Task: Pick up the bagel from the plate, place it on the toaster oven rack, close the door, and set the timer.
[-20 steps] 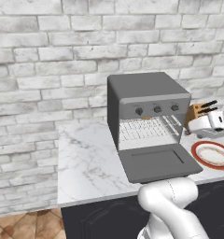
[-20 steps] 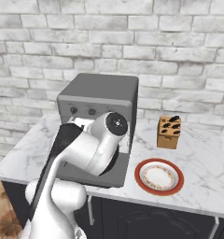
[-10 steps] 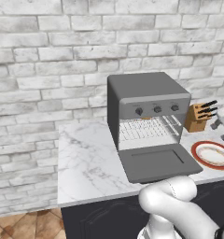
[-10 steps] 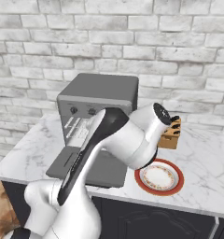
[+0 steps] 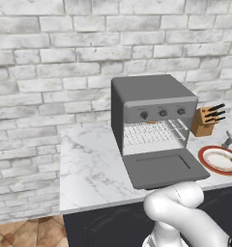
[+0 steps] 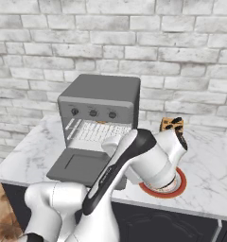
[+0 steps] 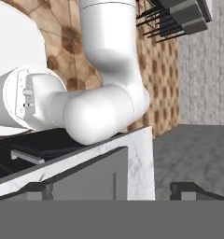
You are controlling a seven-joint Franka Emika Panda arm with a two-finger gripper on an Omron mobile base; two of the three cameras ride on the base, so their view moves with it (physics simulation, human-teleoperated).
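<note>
Arm of mine has swung right over the plate [image 5: 219,160], door [image 5: 164,168] still open, bagel just visible on the oven rack, gripper state I cannot tell

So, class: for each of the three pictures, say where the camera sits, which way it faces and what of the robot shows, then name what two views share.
Left base view: behind the arm's left, facing the brick wall; toaster oven, open door, plate; arm at lower right.
Right base view: behind its right, same direction; the arm covers part of the plate.
Hand view: on the hand, rolled, facing back past the counter edge at the robot's own arm.
Shared: both base views show oven, toaster oven rack, knife block.
</note>
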